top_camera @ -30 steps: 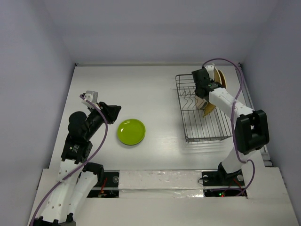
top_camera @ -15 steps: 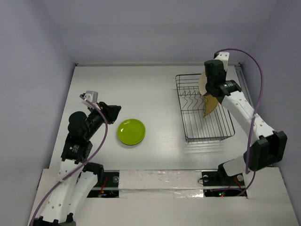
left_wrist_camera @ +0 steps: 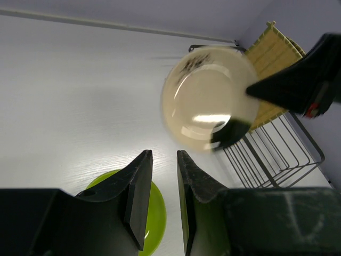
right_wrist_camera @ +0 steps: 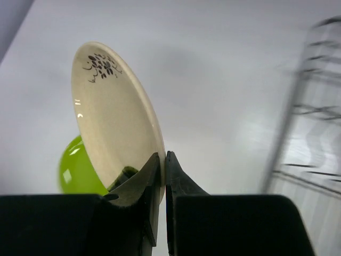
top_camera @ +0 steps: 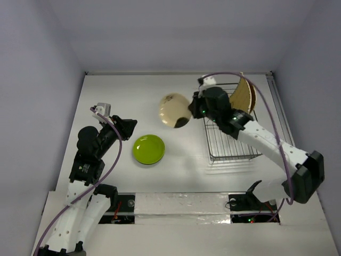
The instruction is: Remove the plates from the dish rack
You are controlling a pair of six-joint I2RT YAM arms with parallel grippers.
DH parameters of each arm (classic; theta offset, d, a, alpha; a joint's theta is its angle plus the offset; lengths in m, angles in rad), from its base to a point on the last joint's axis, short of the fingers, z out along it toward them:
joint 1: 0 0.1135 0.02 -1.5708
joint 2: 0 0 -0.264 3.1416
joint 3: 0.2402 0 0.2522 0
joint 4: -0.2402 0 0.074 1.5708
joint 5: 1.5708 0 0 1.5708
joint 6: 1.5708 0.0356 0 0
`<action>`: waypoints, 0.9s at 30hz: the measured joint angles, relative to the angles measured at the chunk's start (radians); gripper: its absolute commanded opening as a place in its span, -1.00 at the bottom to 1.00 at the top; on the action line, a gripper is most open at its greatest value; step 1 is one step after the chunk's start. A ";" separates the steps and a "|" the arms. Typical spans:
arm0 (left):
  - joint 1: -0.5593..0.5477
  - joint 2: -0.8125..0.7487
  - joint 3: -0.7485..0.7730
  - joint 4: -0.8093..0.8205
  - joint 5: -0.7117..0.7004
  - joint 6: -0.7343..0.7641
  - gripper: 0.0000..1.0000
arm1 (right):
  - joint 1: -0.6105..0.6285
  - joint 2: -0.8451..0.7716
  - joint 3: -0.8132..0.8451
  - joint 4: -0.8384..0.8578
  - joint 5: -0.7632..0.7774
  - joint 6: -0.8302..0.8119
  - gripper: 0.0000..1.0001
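Pinched only at its rim by the right gripper (right_wrist_camera: 164, 156), the cream plate (top_camera: 173, 109) at mid-frame could slip and drop.

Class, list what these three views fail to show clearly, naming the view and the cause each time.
Dish rack, right wrist view: blurred and cut off by the right edge.
Lime-green plate, left wrist view: mostly hidden behind the left gripper.
Yellow ribbed plate, top view: lower part hidden by the right arm; whether others stand behind it is unclear.
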 measured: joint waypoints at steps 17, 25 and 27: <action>0.000 0.001 0.000 0.000 -0.003 0.000 -0.55 | 0.193 0.407 -0.093 0.331 -0.406 0.216 -1.00; 0.000 0.002 0.000 0.000 -0.002 0.000 -0.55 | 0.193 0.446 -0.093 0.348 -0.401 0.232 -0.94; 0.000 0.002 0.000 0.001 -0.002 0.000 -0.55 | 0.193 0.452 -0.093 0.354 -0.394 0.235 -0.92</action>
